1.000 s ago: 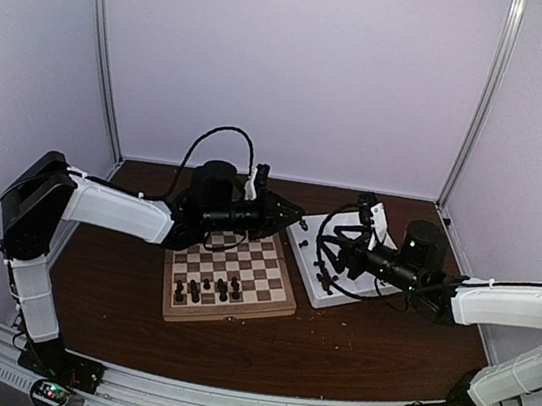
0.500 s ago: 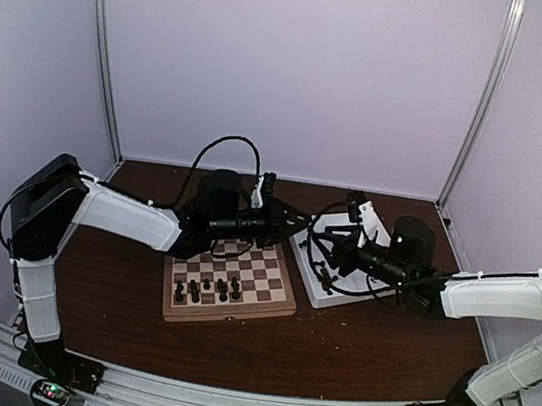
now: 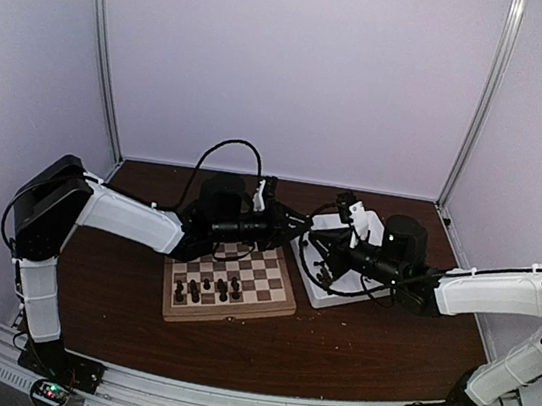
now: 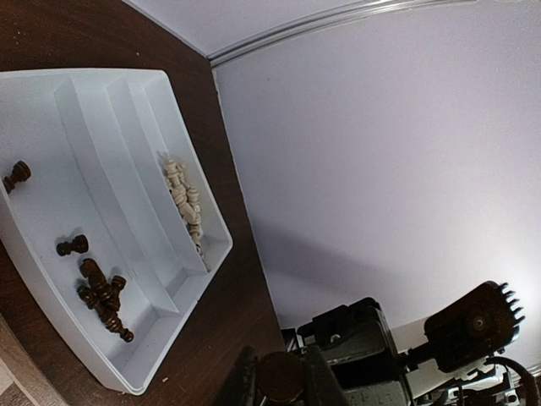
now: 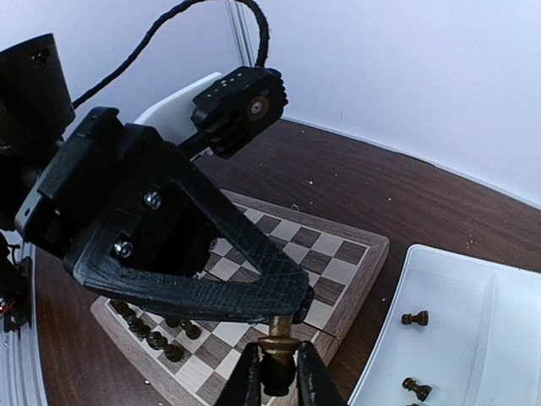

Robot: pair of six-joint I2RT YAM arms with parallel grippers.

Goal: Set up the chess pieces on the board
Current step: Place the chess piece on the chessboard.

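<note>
Dark wood sits pinched between our right gripper's narrow fingers: one chess piece, its other end clamped in the left gripper, aloft near the board's far right corner. Other chess pieces stand on its near rows. To the right, the white tray holds more, plus pale pieces.

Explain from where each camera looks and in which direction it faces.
Top external: above and behind the bases, looking down at the board, the tray, the left arm and the right arm.
Left wrist: near the tray, looking across it toward the right side wall; the left fingers are shut on a dark piece.
Right wrist: looking over the board, past the left fingers; the right fingers grip apparently the same piece.
Shared: both wrist views show the tray.
</note>
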